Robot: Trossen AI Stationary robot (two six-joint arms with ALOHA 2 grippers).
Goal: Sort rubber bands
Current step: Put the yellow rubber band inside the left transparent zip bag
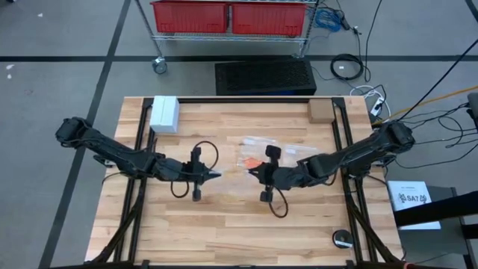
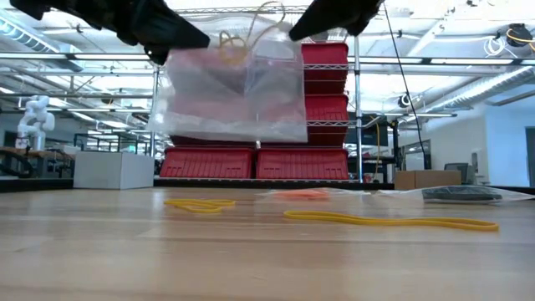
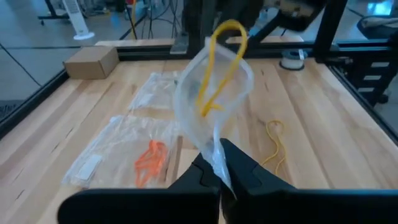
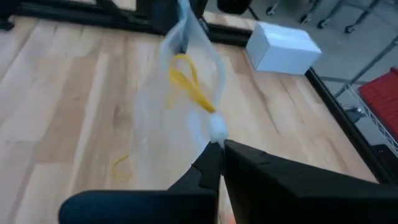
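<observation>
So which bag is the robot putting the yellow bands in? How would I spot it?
Look above the middle of the wooden table, between the two dark arms. There a clear plastic bag hangs in the air, pinched at one edge by the left gripper and at the other by the right gripper. Unlike the bags lying flat, it is lifted and holds a yellow rubber band.

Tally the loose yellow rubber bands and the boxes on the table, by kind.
Loose yellow rubber bands: 2, a short loop and a long one
White box: 1
Cardboard box: 1
Total: 4
</observation>
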